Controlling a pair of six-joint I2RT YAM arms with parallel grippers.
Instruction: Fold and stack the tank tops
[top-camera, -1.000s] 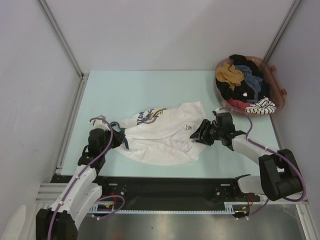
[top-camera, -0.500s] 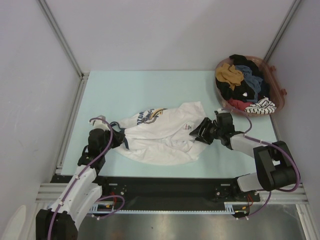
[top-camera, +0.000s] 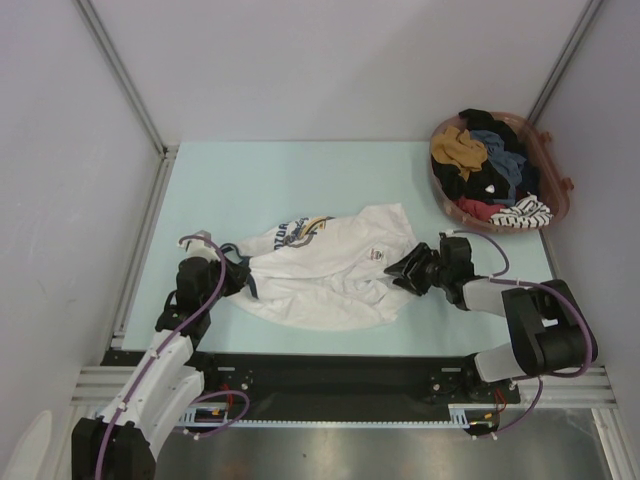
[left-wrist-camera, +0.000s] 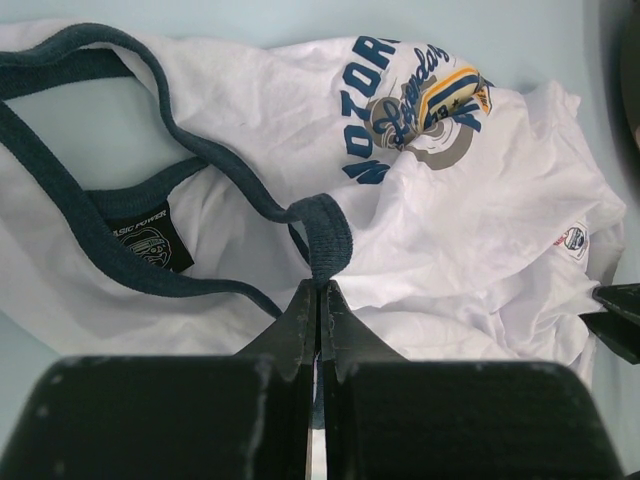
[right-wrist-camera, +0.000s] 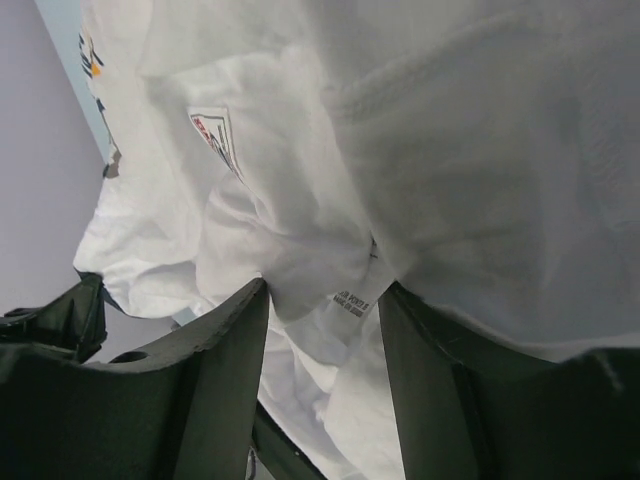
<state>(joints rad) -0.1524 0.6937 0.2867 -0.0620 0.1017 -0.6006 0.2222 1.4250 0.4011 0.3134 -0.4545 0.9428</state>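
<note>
**Top view:** the white tank top (top-camera: 325, 270) lies rumpled on the pale table (top-camera: 300, 180), toward 6 o'clock from its middle. Its printed chest faces up and its neck end points to 9 o'clock. The left gripper (top-camera: 243, 280) is at that 9 o'clock end and the right gripper (top-camera: 410, 270) at the 3 o'clock hem, probably so the two arms can draw the cloth flat between them before folding. At 2 o'clock a laundry basket (top-camera: 562, 190) holds jumbled clothes. A grey-blue garment (top-camera: 497, 142) among them may be the second top.

**Left wrist:** the fingers are closed tight, with no gap, on the navy strap (left-wrist-camera: 325, 235) where it loops toward the camera. The neck label (left-wrist-camera: 150, 240) sits at 9 o'clock.

**Right wrist:** the fingers are half open at a thick wad of white hem. That wad, with its care tag (right-wrist-camera: 352, 297), lies loose at their tips, not gripped
</note>
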